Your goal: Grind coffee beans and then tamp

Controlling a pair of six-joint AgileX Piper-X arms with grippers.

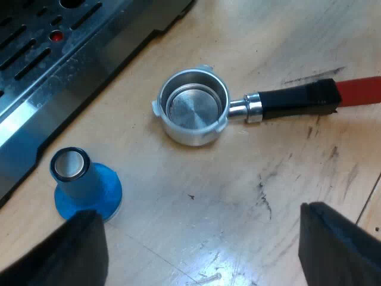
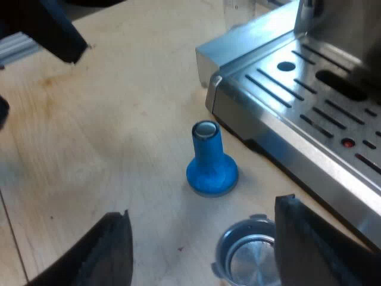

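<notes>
Our left jaws hang released and spread wide over the wooden tabletop (image 1: 250,196), grasping nothing. Just beyond them the metal holder (image 1: 193,107) lies loose on the wood with its basket facing up and showing bare metal. Its dark handle (image 1: 292,102) points away from the espresso machine (image 1: 47,65) and ends in red. Our right jaws are likewise released and empty, poised above the rim of the holder's basket. Near the holder but apart from it, the blue tamper (image 2: 209,161) stands upright on its broad base, just beside the edge of the machine's slotted steel drip tray (image 2: 309,101), where a small red dot (image 2: 347,143) shows.
</notes>
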